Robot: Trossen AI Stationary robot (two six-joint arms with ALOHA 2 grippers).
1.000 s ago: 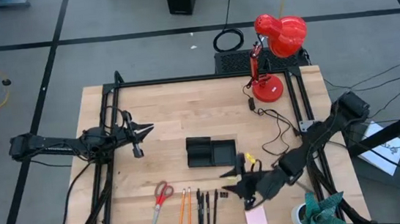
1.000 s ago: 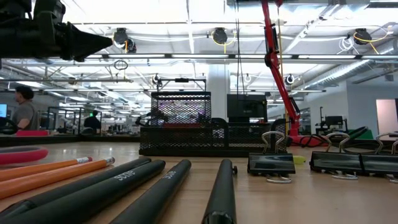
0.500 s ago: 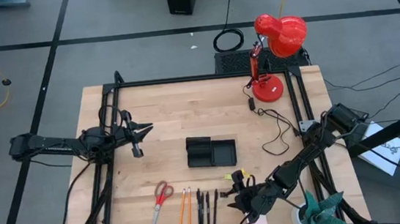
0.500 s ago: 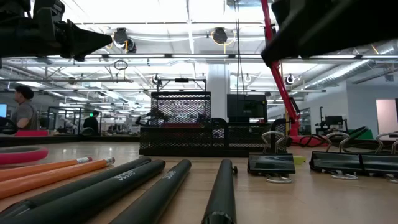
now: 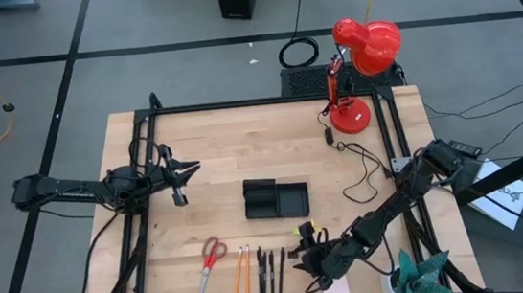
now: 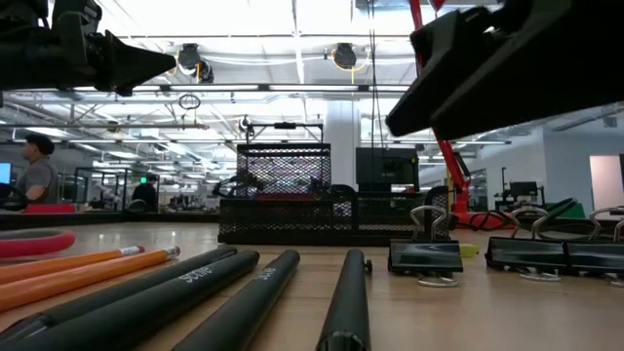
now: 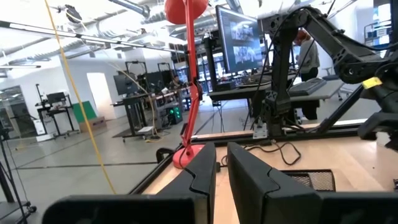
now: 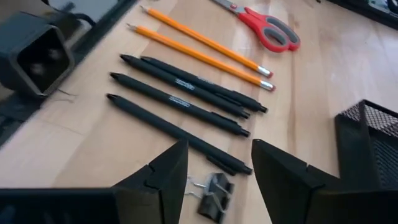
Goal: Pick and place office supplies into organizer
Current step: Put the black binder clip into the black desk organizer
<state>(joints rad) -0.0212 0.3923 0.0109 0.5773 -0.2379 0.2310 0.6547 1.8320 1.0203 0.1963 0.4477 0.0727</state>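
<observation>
The right gripper [image 8: 214, 163] hangs with its jaws spread, and a black clip shows in the gap between them. Just past the fingertips the black clip [image 8: 213, 194] lies on the table, and one black pen [image 8: 177, 132] runs crosswise beyond it, with three more pens [image 8: 180, 104] and two pencils [image 8: 200, 57] ranked farther out. To one side of the jaws stands the mesh wall of the organizer [image 8: 367, 146]. The left gripper [image 7: 221, 171] has jaws nearly together, and open table ahead up to the lamp [image 7: 189, 99].

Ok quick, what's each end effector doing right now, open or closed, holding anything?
Left end effector: nearly closed, holding nothing, parked at the table's left side.
Right end effector: open, empty, above the binder clip.
</observation>
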